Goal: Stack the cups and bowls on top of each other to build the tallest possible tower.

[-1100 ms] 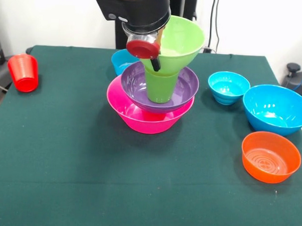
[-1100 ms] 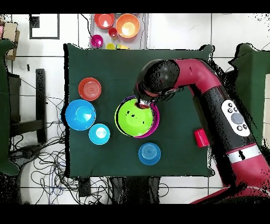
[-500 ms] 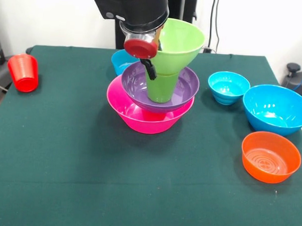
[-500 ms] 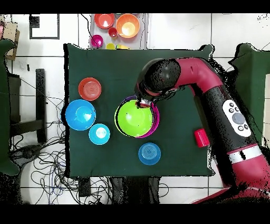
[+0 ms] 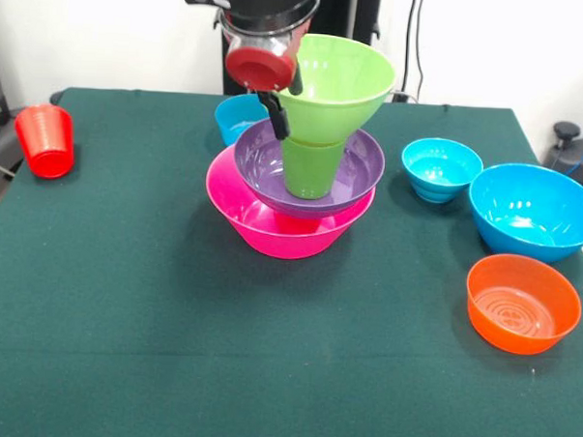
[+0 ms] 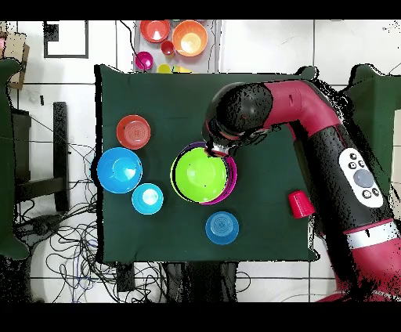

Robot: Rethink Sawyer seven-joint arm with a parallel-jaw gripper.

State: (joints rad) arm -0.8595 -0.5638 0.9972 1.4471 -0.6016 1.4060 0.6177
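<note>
Raised the pincer [image 5: 277, 102] since the earlier frame and drew it off the rim of the lime green bowl [image 5: 336, 80], left just beside and below it. Opened it wide. Left that bowl less tilted than before, resting on the lime green cup [image 5: 308, 166] inside the purple bowl [image 5: 352, 163] and the hot pink bowl [image 5: 243, 216], under the pincer. Judged this level as placed; still had the red-orange cup [image 5: 45, 140] to fetch, well apart from the pincer.
</note>
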